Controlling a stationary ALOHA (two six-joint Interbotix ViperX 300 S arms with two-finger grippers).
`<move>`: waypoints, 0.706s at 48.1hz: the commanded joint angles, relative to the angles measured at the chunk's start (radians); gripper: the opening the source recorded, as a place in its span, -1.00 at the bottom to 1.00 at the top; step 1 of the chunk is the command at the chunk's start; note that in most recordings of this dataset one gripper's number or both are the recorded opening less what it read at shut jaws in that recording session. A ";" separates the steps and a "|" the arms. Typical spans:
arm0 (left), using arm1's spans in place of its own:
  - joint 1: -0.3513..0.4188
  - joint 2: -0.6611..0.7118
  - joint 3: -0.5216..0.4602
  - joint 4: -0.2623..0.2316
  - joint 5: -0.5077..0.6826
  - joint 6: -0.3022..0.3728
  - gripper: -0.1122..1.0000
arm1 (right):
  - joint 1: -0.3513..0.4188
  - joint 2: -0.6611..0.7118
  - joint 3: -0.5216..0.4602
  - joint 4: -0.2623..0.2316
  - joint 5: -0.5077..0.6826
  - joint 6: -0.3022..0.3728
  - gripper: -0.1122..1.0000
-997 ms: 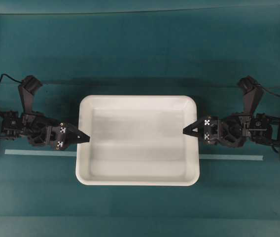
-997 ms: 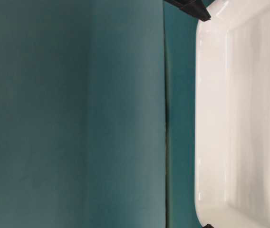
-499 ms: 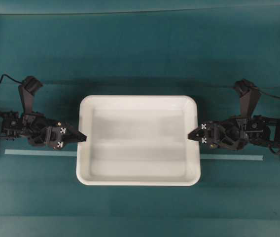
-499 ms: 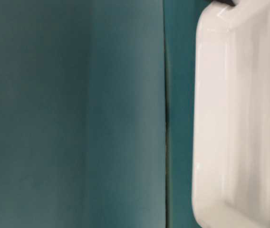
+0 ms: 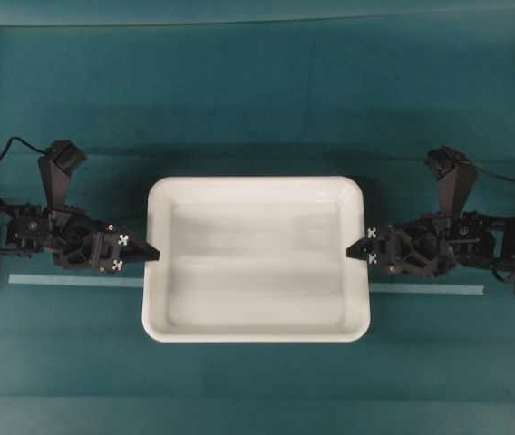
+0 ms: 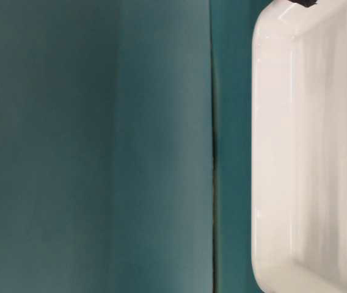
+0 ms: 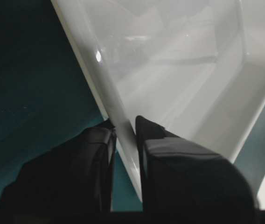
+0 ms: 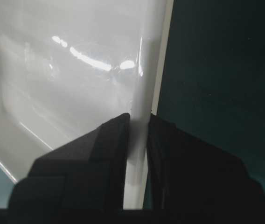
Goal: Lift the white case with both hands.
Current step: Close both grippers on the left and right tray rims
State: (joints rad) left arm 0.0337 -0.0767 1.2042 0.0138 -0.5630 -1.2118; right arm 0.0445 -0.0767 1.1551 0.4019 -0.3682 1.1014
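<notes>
White case (image 5: 256, 258) on the teal table (image 5: 257, 100), centred between both arms. Its left rim sits pinched between the left gripper (image 7: 124, 125) fingers, its right rim between those of the right gripper (image 8: 138, 116); both are nearly closed on thin edges. Risk: unequal lifting would tilt the case, and the glossy rim could slip free.

The whole teal bench (image 5: 257, 100) is seen from straight above in the overhead view, at a distance. The table-level view is set low and very near, turned on its side, so only one long side of the white case (image 6: 308, 152) is shown. Each wrist view looks along its own pincer, left (image 7: 123, 133) and right (image 8: 138, 123), closely at the case rim. The case is shared by all four views.
</notes>
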 commanded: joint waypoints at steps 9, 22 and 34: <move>0.002 0.023 -0.018 0.003 0.006 0.005 -0.62 | -0.005 0.029 -0.015 0.003 -0.003 0.037 -0.59; 0.012 0.018 -0.021 0.003 0.025 0.000 -0.62 | -0.005 0.023 -0.029 0.002 -0.002 0.048 -0.59; 0.012 -0.049 -0.028 0.003 0.054 -0.034 -0.62 | -0.005 -0.014 -0.066 0.002 0.017 0.052 -0.59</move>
State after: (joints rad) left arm 0.0430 -0.1135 1.1965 0.0138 -0.5123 -1.2395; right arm 0.0399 -0.0844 1.1305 0.4034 -0.3543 1.1520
